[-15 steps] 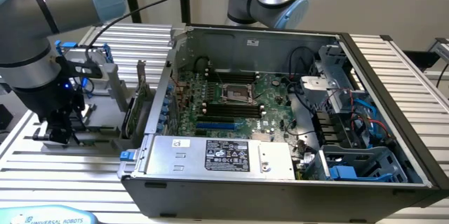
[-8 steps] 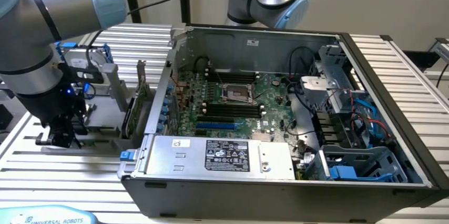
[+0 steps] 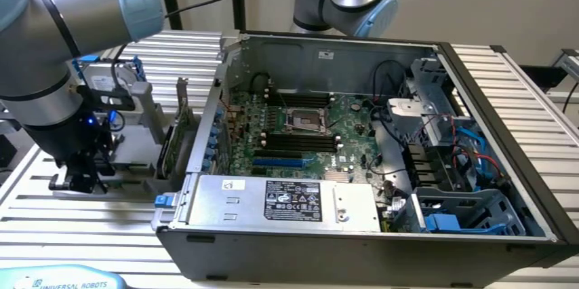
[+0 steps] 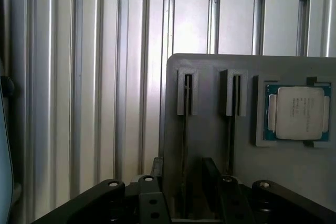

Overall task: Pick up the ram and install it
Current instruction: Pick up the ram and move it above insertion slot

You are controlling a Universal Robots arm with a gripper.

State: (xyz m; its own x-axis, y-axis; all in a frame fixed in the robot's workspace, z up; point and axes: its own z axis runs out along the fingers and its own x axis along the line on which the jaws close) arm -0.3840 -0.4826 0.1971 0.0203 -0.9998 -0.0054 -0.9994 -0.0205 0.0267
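The ram (image 4: 185, 129) — slotted on edge — stands between the parted fingers (image 4: 212, 182).

Ribbed metal table (image 3: 81, 224), open computer case (image 3: 362, 252) standing on it, grey slotted holder (image 4: 207, 114) just beside the case, on the exterior view's left.

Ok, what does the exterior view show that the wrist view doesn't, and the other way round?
The exterior view adds the open computer case with its motherboard and power supply, an upright green card beside the case, and the arm itself. The wrist view adds a processor chip seated in a recess of the grey holder, next to two narrow slots. Both take in that holder, the ribbed metal table and the hand, which is down at the holder.
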